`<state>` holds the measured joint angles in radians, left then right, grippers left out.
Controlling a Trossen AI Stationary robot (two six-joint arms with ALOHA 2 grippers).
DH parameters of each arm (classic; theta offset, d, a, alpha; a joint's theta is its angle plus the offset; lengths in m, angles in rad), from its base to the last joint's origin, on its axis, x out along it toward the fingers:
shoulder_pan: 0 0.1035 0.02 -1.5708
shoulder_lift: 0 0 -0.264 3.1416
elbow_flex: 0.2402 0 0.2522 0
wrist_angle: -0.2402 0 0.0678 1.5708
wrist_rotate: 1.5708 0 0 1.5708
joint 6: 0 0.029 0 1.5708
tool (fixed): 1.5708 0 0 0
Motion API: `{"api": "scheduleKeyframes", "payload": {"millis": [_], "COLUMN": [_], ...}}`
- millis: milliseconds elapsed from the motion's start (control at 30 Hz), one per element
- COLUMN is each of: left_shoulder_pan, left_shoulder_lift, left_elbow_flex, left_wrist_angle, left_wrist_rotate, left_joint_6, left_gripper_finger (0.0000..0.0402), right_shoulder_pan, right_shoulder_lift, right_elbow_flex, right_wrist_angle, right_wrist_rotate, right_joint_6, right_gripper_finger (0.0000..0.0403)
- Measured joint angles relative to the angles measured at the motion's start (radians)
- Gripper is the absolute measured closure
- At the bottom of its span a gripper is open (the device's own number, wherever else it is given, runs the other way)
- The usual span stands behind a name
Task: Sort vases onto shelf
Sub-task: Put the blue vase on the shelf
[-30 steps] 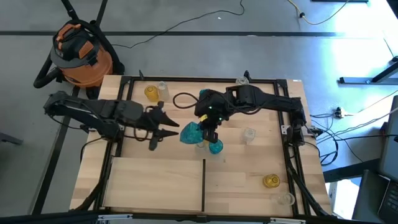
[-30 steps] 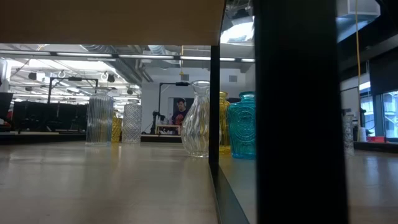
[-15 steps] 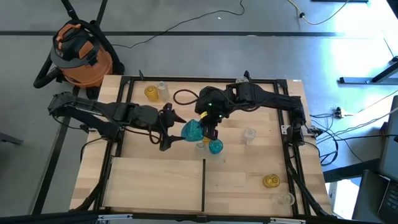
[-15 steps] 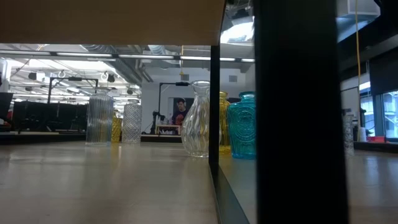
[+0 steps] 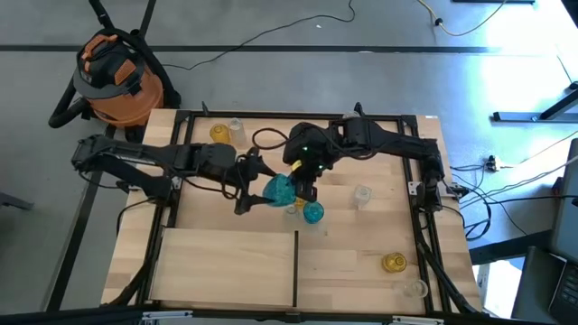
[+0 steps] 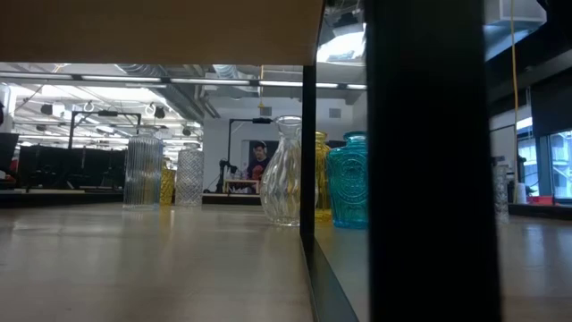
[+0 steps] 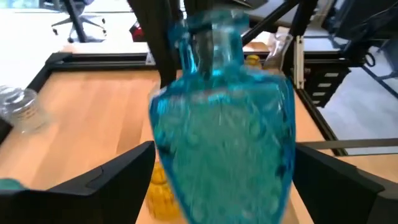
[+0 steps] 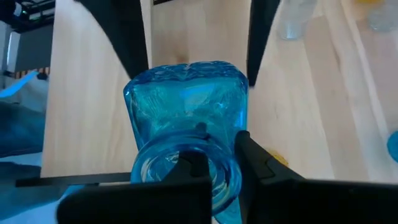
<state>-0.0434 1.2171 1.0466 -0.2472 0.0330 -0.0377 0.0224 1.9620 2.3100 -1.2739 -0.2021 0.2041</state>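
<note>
The right gripper (image 8: 214, 165) is pinched shut on the rim of a teal-blue square vase (image 5: 280, 190), one finger inside the mouth and one outside, holding it near the middle of the table. The left gripper (image 5: 256, 187) has its jaws spread wide to either side of that vase's body, and the wrist view shows no clear gap on either side between finger and glass.

Just beside it stand a round teal vase (image 5: 313, 213) and a clear vase (image 5: 361, 195); an amber vase (image 5: 219, 134) sits at the far edge, another amber vase (image 5: 393, 262) on the table top to the right of a pale-wood panel split by a dark line.

An orange shop vacuum (image 5: 116, 77) stands on the grey floor. No writing is readable.
</note>
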Motion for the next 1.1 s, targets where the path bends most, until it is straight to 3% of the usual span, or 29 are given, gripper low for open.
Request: {"api": "scheduleKeyframes", "payload": {"millis": [433,600,900,1100], "left_shoulder_pan": [-0.001,-0.002,-0.014,-0.045], "left_shoulder_lift": [0.111,0.134,0.128,0.078], "left_elbow_flex": [0.006,0.037,0.049,0.048], "left_wrist_angle": [0.076,0.009,-0.069,-0.087], "left_wrist_rotate": [0.027,0.028,0.015,-0.024], "left_joint_6": [-0.095,-0.126,-0.179,-0.272], "left_gripper_finger": [0.0056,0.0101,0.0101,0.0101], "right_shoulder_pan": [-0.018,-0.018,-0.018,-0.016], "right_shoulder_lift": [0.015,0.035,0.045,0.035], "right_elbow_flex": [-0.006,-0.007,-0.008,-0.008], "right_wrist_angle": [0.047,0.037,0.053,0.08], "right_wrist_rotate": [-0.038,-0.042,-0.046,-0.042], "right_joint_6": [-0.007,-0.007,-0.024,-0.002], "right_gripper_finger": [0.0394,0.039,0.0393,0.0344]}}
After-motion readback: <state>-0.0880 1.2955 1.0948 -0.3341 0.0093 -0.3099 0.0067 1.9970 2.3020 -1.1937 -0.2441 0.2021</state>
